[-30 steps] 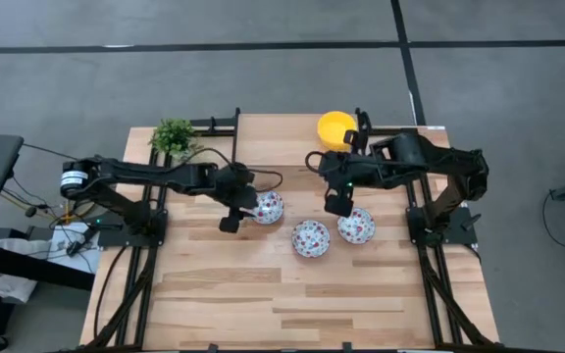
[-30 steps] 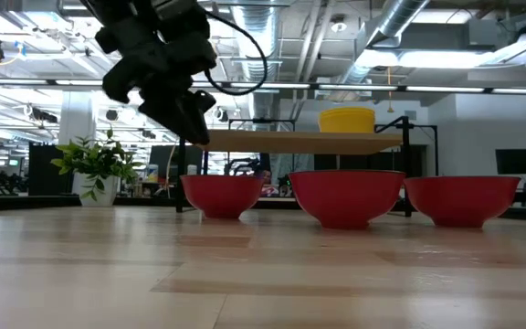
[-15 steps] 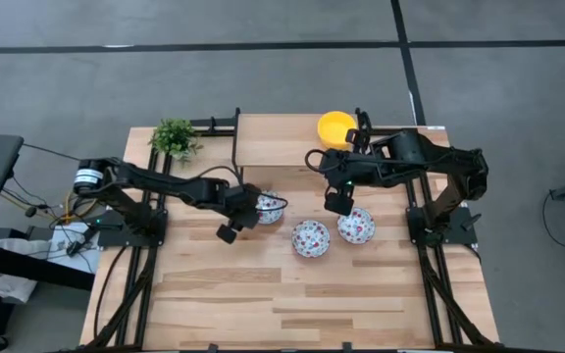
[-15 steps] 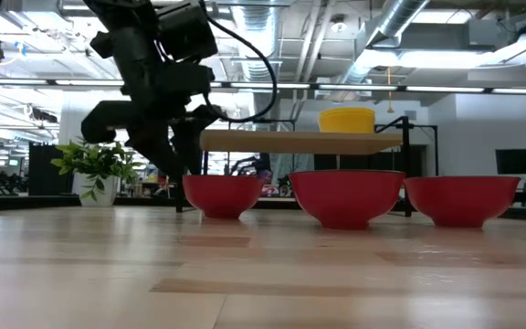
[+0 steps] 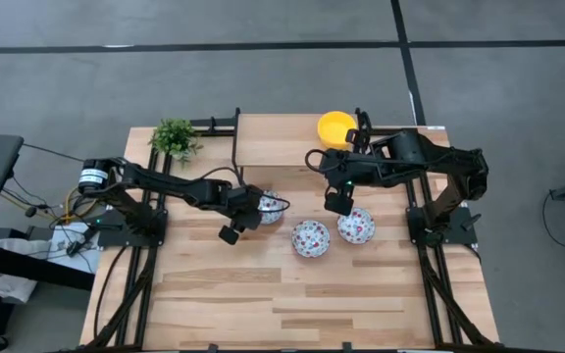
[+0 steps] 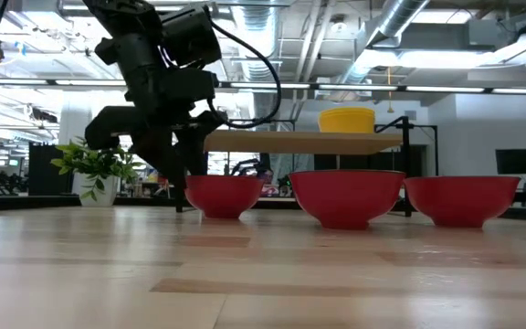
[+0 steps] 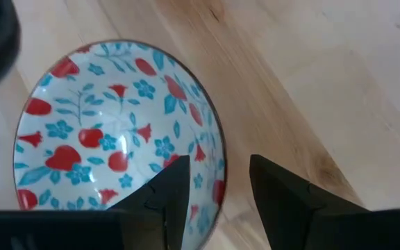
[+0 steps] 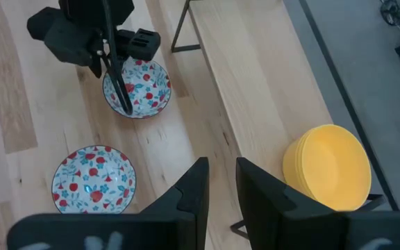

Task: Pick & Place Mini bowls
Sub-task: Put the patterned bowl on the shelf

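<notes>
Three white mini bowls with red-and-blue flowers stand on their bases on the table: left [image 5: 272,207], middle [image 5: 310,238], right [image 5: 356,226]. In the low view their outsides look red [image 6: 223,195]. A stack of yellow mini bowls [image 5: 336,127] sits on the raised shelf [image 5: 273,139]. My left gripper [image 7: 217,198] is open, low at the left bowl's left rim [image 7: 219,156], with one finger over the inside and one outside. My right gripper [image 8: 219,191] hangs open high above the table, holding nothing.
A small green potted plant [image 5: 174,137] stands at the table's far left corner. The shelf's dark metal legs [image 8: 180,35] rise just behind the left bowl. The near half of the wooden table [image 5: 292,304] is bare.
My left gripper has come down toward the left bowl and rolled about its own axis, ending astride the bowl's left rim. Most of the move fell in the first half second. The bowls have stayed in place.
</notes>
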Controlling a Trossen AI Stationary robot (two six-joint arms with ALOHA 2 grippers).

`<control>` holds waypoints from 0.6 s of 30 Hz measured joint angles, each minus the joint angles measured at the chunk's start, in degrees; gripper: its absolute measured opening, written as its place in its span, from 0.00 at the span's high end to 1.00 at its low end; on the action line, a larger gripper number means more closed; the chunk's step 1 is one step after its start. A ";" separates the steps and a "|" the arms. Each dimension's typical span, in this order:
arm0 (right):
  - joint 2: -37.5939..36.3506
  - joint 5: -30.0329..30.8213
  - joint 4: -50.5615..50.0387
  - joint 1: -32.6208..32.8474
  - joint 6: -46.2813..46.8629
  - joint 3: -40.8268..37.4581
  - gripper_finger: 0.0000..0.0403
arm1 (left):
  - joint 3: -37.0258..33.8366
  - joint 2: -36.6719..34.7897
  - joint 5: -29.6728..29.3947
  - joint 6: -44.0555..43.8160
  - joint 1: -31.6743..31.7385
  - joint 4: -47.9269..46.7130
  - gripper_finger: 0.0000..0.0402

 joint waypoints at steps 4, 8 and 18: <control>0.00 0.00 0.00 0.00 0.02 0.00 0.84 | 0.00 0.43 -0.06 0.03 0.00 1.02 0.63; 0.00 -0.01 -0.02 0.00 0.01 0.00 0.84 | 0.00 0.44 -0.09 0.09 0.07 1.76 0.63; 0.00 -0.02 -0.02 0.02 0.00 0.00 0.84 | 0.00 2.08 -0.08 -0.02 0.07 3.20 0.63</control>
